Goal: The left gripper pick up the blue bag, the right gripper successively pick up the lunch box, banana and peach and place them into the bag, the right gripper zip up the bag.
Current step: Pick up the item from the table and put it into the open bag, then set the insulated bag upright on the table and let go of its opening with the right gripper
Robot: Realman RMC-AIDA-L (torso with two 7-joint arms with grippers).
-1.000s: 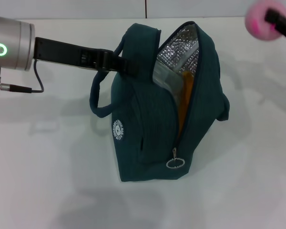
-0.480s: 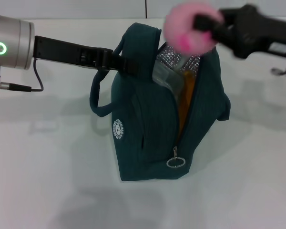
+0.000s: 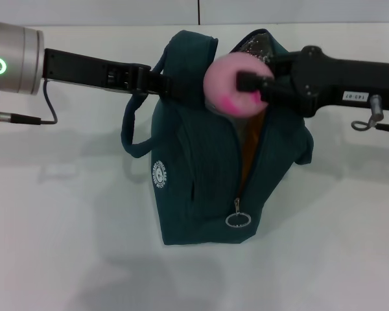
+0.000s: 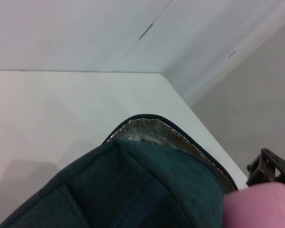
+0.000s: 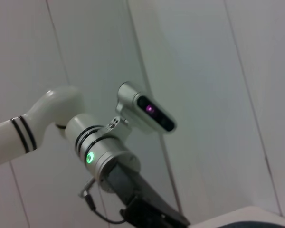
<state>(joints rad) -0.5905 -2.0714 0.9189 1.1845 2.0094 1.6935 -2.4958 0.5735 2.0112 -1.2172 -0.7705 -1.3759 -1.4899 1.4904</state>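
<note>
Above open bag [image 3: 204,181] mid-desk, your right gripper [image 3: 249,83] clamps peach [image 3: 230,84]: light, soft, bruisable, grip sides gently. Left gripper [image 3: 165,85] pinches bag's floppy top.

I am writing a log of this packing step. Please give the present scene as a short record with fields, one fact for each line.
bag: dark blue-green fabric bag with silver foil lining, standing on the white table, zip open
left gripper: left gripper shut on the bag's top edge
right gripper: right gripper shut on the round pink peach
peach position: over the bag's opening, not yet released
inside bag: something orange-yellow shows through the opening
zip pull: metal ring low on the bag's front
</note>
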